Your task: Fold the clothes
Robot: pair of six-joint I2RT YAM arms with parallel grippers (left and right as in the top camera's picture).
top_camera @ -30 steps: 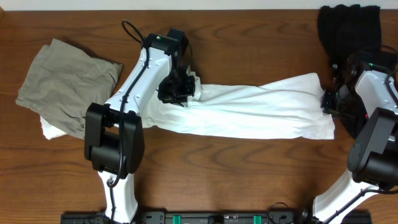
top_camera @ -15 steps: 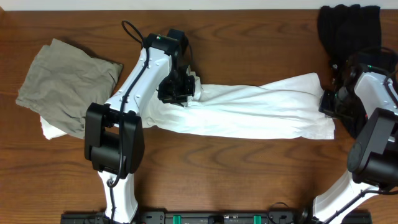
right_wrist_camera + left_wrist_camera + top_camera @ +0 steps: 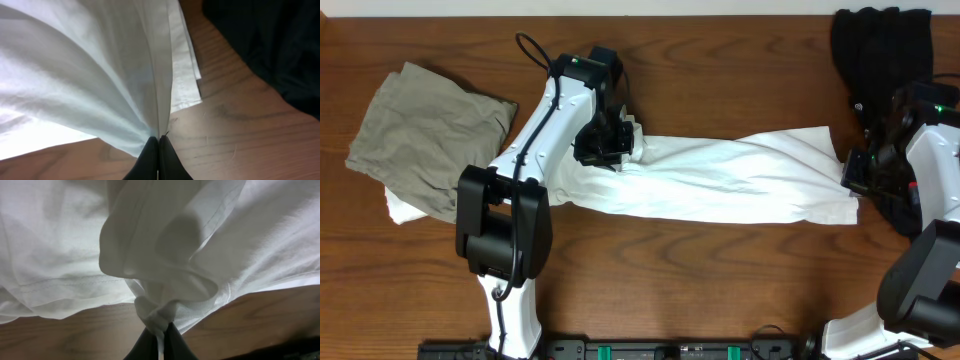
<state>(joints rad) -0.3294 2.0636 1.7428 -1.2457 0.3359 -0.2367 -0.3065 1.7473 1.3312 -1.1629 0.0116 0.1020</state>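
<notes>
Right tool [image 3: 853, 172] has lifted and shifted a bit toward its own base. T-shirt [image 3: 720, 182] is drawn straighter at that end. Left tool hasn't moved.

Both tools are pressed together on cloth. Left wrist view shows a bunched knot of white fabric running down between the tips, and right wrist view shows a thin gathered edge pinched at the tips.

Shirt lies on the desk [image 3: 720, 270] as a long band strung tool to tool, so its long axis is the line between them. Each arm holds the end nearest it. From the right tool all the cloth runs toward the left one. Next move probably depends on keeping that span taut.

Can't make out:
- print or lettering
- which ends are collar, hem or sleeve
- the shirt end under the left arm

Black garment [image 3: 880, 45] sits just beyond the right tool. Olive garment [image 3: 430, 130] is well outboard of the left.
</notes>
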